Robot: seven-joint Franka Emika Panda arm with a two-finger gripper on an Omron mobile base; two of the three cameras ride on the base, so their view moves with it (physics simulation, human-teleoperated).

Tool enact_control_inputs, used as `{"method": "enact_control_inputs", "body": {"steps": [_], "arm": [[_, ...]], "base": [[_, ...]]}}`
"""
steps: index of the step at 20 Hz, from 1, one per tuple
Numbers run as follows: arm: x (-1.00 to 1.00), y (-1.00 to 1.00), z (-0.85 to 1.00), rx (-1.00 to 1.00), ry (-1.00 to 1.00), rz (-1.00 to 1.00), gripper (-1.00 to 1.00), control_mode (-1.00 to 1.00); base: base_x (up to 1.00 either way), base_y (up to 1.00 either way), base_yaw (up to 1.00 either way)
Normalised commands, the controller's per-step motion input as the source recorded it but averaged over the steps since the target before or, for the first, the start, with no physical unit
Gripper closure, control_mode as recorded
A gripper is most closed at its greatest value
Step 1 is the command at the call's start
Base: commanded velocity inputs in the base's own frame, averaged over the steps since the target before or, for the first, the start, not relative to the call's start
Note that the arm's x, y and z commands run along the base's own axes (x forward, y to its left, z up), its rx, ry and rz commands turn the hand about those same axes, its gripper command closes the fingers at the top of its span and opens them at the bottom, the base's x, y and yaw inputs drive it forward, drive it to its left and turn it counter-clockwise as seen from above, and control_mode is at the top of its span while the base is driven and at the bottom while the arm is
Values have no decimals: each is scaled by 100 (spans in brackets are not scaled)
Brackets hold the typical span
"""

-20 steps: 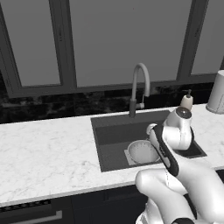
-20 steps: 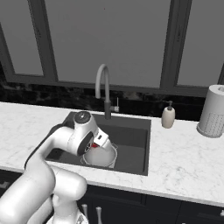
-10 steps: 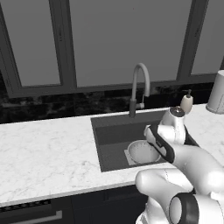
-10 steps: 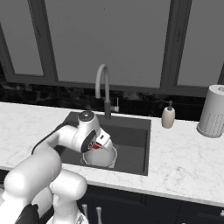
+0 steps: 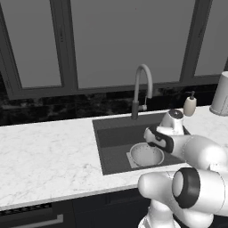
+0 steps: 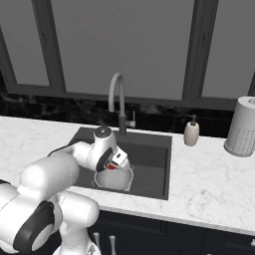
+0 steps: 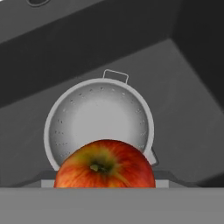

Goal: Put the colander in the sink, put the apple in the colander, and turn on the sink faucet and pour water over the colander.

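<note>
The silver colander (image 7: 99,118) stands upright on the floor of the dark sink (image 7: 188,92), one wire handle at its far rim. A red-orange apple (image 7: 105,165) sits between my fingers, just above the colander's near rim. In the right base view my gripper (image 6: 114,163) hangs low in the sink (image 6: 149,149) over the colander (image 6: 115,178), shut on the apple (image 6: 110,167). From the left base view the hand (image 5: 159,139) covers part of the colander (image 5: 145,155). The gooseneck faucet (image 5: 142,89) rises behind the basin, with no water showing.
A cream soap pump bottle (image 6: 191,133) and a paper towel roll (image 6: 242,127) stand on the white marble counter (image 6: 209,174) right of the sink. Dark windows and a black backsplash close off the back. My arm's bulky white links fill the near side.
The hand has carried the apple a little further over the colander at about the same height. The arm's upper links have swung closer to the cameras. The colander has stayed put.
</note>
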Motion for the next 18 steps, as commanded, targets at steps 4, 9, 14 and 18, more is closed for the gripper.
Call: {"method": "enact_control_inputs", "body": {"steps": [4, 9, 14, 18], "arm": [[15, 0, -23, 2, 1, 0, 100, -100], [14, 0, -24, 1, 3, 0, 100, -100], [13, 0, -26, 0, 5, 0, 100, -100], [12, 4, -20, 0, 3, 0, 100, -100]], "base": [[0, 0, 0], [0, 0, 0], [0, 0, 0], [0, 0, 0]]}}
